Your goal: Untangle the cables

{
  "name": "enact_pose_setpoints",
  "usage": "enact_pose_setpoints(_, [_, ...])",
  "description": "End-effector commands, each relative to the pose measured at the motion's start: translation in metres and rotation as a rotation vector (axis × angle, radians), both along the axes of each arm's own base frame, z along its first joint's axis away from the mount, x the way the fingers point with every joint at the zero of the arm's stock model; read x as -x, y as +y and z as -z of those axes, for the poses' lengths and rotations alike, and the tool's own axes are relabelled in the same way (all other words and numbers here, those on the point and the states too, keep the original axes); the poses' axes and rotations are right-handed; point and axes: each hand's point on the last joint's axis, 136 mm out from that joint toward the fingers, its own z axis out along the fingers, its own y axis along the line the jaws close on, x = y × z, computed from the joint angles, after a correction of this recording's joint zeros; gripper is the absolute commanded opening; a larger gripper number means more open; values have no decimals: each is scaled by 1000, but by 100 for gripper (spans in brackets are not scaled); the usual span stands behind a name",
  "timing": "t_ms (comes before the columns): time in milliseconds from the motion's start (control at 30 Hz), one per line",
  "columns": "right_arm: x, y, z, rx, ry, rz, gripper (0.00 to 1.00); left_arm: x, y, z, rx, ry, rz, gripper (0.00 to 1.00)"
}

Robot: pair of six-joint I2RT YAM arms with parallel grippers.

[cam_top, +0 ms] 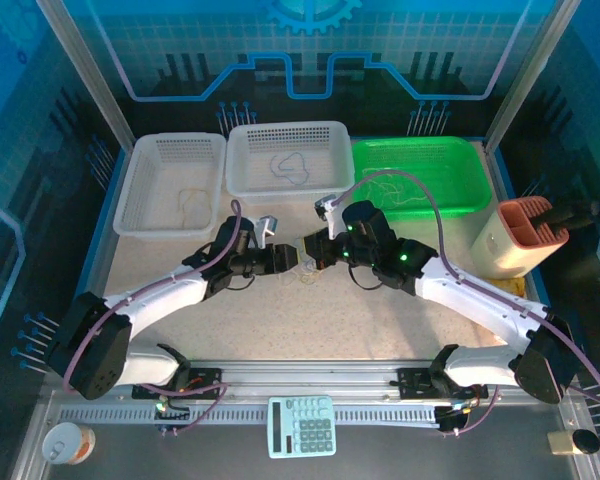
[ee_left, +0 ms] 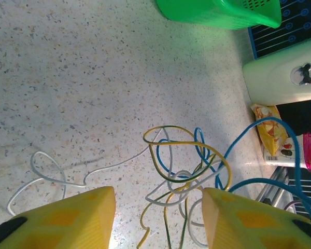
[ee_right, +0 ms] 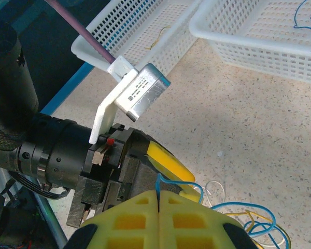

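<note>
Working on the knot of cables
Right gripper clenched a blue cable, left gripper stood released; several cables lay sorted in baskets, knot not yet undone.

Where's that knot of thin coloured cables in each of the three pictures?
Top view: cable knot just below the picture's centre.
Left wrist: low centre, between the fingers of the open left gripper.
Right wrist: bottom right, beside the shut right gripper.
Shared landmark: the speckled table under it.

Green basket, pale calculator
</note>
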Motion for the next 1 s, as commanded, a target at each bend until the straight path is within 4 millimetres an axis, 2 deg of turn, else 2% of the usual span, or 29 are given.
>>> enact_pose_setpoints(0, [0, -4, -9, -34, -10, 9, 0, -5, -2, -21, 26, -76, -14, 51])
enact_pose_setpoints(200, [0, -4, -8, -34, -8, 8, 0, 0, 4, -25, 30, -96, -35, 57])
enact_pose_setpoints(367, [1, -3, -13, -50, -8, 0, 0, 1, 2, -22, 40, -91, -27, 55])
enact_pose_setpoints(533, [3, -1, -16, -64, -5, -8, 0, -4, -3, -18, 59, -90, -23, 46])
enact_pose_setpoints(633, [4, -2, -16, -66, -2, -6, 0, -7, -7, -16, 75, -93, -17, 35])
enact_pose_setpoints(800, [4, -5, -13, -72, 2, 4, 0, -13, -13, -13, 99, -96, -11, 31])
enact_pose_setpoints(967, [2, -12, -5, -61, 14, 24, 0, -16, -17, -15, 116, -100, -10, 11])
